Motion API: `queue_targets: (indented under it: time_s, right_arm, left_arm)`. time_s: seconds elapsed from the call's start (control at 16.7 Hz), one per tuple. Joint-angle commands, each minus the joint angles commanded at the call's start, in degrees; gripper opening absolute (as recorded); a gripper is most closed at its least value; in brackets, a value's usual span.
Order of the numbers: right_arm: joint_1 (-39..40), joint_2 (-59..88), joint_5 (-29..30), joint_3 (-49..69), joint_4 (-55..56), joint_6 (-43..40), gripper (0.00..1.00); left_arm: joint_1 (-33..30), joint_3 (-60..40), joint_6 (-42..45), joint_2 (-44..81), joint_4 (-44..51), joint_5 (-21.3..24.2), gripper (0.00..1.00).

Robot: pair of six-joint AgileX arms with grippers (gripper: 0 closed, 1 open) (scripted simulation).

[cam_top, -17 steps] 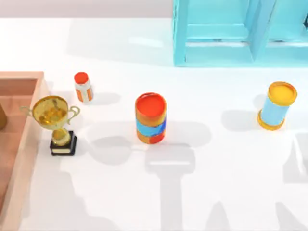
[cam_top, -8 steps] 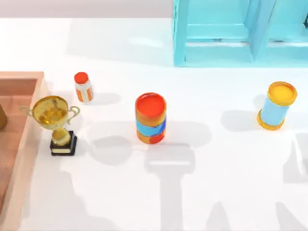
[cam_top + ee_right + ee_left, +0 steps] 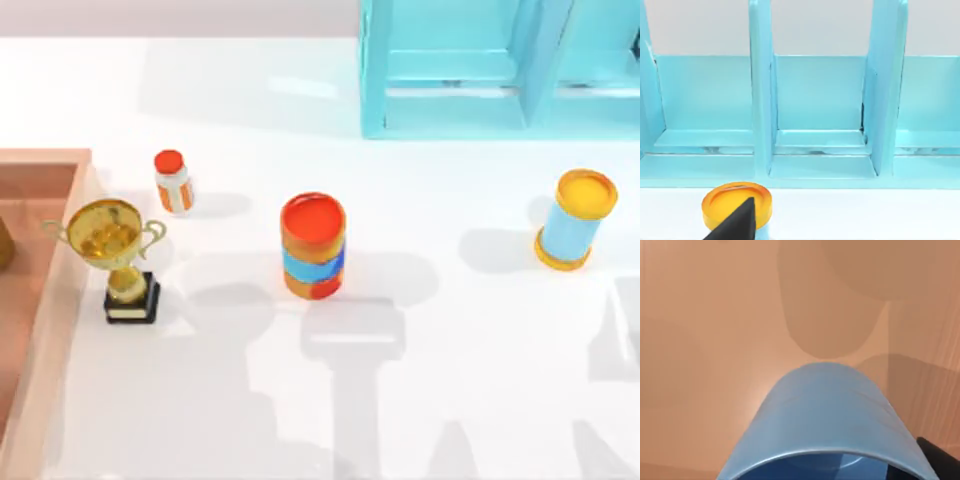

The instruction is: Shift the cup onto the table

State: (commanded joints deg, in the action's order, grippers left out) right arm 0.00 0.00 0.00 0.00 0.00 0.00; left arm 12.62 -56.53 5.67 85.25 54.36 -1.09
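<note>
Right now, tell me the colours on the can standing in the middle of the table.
The can has a red-orange top and orange, blue and red bands round its side, best seen in the top view.

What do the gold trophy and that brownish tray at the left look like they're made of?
The gold trophy on its black base looks like polished metal, judging by its bright glints, though gilded plastic is possible. The pinkish-brown raised-rim tray looks like matte wood, with faint grain lines in the left wrist view.

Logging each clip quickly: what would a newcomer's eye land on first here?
The blue cup looms close in the left wrist view, over the pinkish-brown tray. In the top view, a gold trophy stands by the tray at the table's left, a red-topped striped can mid-table, and a turquoise rack at the far edge.
</note>
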Motion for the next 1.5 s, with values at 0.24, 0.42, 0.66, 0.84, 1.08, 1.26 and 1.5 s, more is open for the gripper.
queue_targets:
  time_s: [0.24,0.42,0.66,0.84,1.08,1.26,1.5]
  right_arm:
    - [0.0,0.0,0.0,0.0,0.0,0.0,1.0]
    - [0.0,0.0,0.0,0.0,0.0,0.0,1.0]
    - [0.0,0.0,0.0,0.0,0.0,0.0,1.0]
    - [0.0,0.0,0.0,0.0,0.0,0.0,1.0]
    - [0.0,0.0,0.0,0.0,0.0,0.0,1.0]
    - [0.0,0.0,0.0,0.0,0.0,0.0,1.0]
    - [0.0,0.0,0.0,0.0,0.0,0.0,1.0]
  left_arm:
    - [-13.2,-3.4,-7.0,-3.0,11.6,0.9,0.0]
    - [-19.5,-4.5,-11.3,-5.7,17.4,1.0,0.0]
    - [-20.6,-5.1,-12.5,-6.6,18.4,0.9,0.0]
    - [-21.1,-5.7,-13.2,-5.6,18.5,0.9,0.0]
    - [-29.3,-13.2,-21.3,1.5,20.4,0.3,0.0]
    - [-39.9,-20.6,-31.8,8.3,21.8,-0.3,0.0]
    - [-56.3,-30.3,-47.9,16.6,23.0,-1.1,0.0]
